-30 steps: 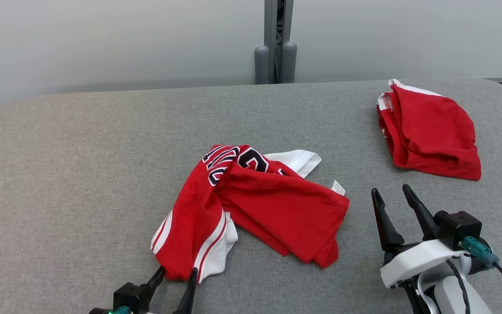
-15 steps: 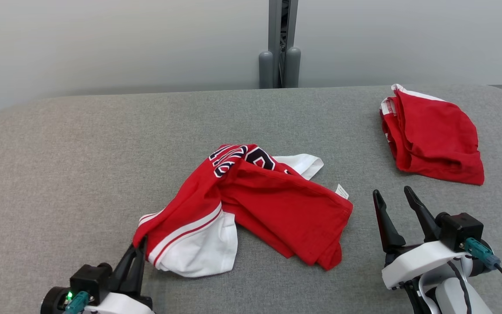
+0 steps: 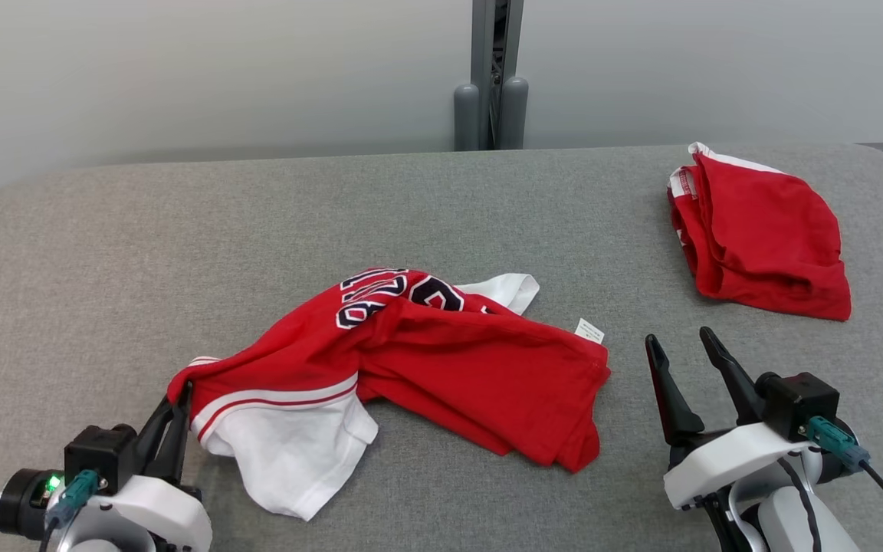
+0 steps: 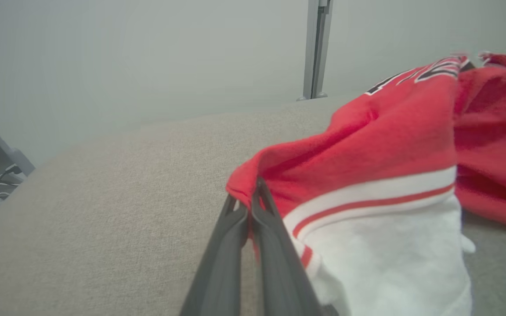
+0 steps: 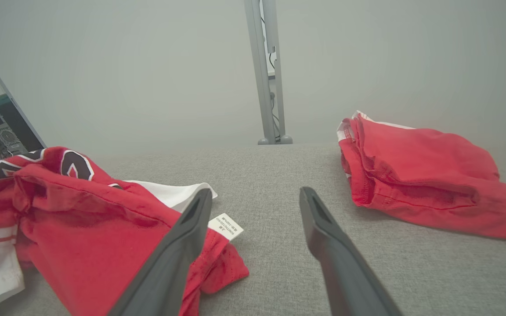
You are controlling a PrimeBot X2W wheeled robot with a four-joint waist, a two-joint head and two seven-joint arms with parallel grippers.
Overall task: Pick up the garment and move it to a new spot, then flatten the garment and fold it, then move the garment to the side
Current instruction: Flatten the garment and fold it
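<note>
The garment (image 3: 441,360) lies mid-tabletop (image 3: 142,253), nearer the front edge. The left gripper (image 3: 178,395) sits toward the front left, touching the garment's left end. The right gripper (image 3: 677,337) stands just right of the garment. A second garment (image 3: 763,238) lies near the far right corner, and a post (image 3: 490,77) stands behind the far edge.

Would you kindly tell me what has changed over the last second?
The left gripper shut on the jersey at its striped edge and pulled it to the robot's left, stretching the cloth. The right gripper stayed open and still; the folded red garment did not move.
</note>
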